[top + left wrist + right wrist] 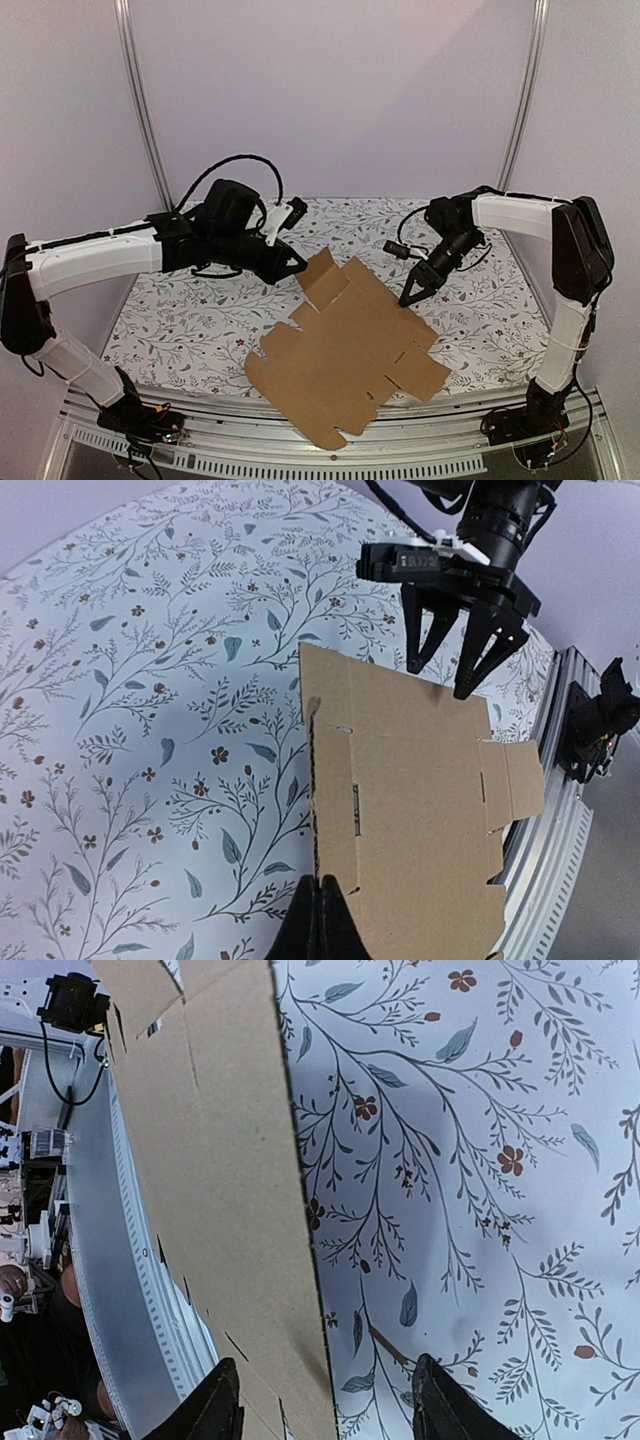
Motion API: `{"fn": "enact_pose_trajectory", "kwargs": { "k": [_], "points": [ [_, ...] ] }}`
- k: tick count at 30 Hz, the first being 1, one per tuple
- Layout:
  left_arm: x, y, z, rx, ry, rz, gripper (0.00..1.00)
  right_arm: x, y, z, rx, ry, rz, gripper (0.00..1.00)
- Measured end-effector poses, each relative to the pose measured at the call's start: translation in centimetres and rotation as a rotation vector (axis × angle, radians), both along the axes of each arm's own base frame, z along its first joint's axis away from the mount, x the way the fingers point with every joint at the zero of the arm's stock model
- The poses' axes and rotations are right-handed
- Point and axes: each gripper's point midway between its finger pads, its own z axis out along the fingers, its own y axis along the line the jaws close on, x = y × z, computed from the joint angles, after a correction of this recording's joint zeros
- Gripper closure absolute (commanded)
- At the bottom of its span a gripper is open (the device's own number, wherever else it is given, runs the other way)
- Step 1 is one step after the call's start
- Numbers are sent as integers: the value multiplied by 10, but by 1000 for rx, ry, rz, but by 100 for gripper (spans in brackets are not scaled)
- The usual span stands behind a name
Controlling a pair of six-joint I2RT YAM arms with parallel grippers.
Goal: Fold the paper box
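Note:
The paper box [340, 350] is a flat brown die-cut sheet tilted up above the floral cloth, its near corner hanging over the table's front rail. A small flap [320, 275] at its far left stands slightly raised. My left gripper [299, 263] is shut, and its tips [322, 885] touch that flap's corrugated edge [313, 780]; I see nothing between the fingers. My right gripper [412, 296] hovers open over the sheet's far right edge. In the right wrist view one finger [222, 1405] is above the cardboard [210, 1160] and the other finger [440, 1400] is above the cloth.
The floral tablecloth [190, 310] covers the table. A slotted aluminium rail [400, 455] runs along the front edge, with both arm bases and cables there. White walls and two metal poles [145, 110] close off the back. The right gripper [440, 680] also shows in the left wrist view.

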Motion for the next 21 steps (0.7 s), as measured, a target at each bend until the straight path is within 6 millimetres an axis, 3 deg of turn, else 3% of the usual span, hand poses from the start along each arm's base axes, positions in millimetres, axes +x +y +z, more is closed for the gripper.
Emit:
{"fn": "enact_pose_trajectory", "kwargs": {
  "k": [5, 9, 15, 21],
  "points": [
    [-3, 4, 6, -14, -15, 4, 100, 2, -1, -1, 6, 11, -14, 42],
    [-2, 5, 9, -23, -23, 13, 100, -8, 1, -3, 33, 81, 3, 46],
    [1, 5, 9, -24, -38, 26, 100, -30, 5, 5, 98, 175, 70, 72],
    [3, 6, 9, -21, -45, 36, 100, -35, 10, 6, 140, 205, 104, 85]
  ]
}}
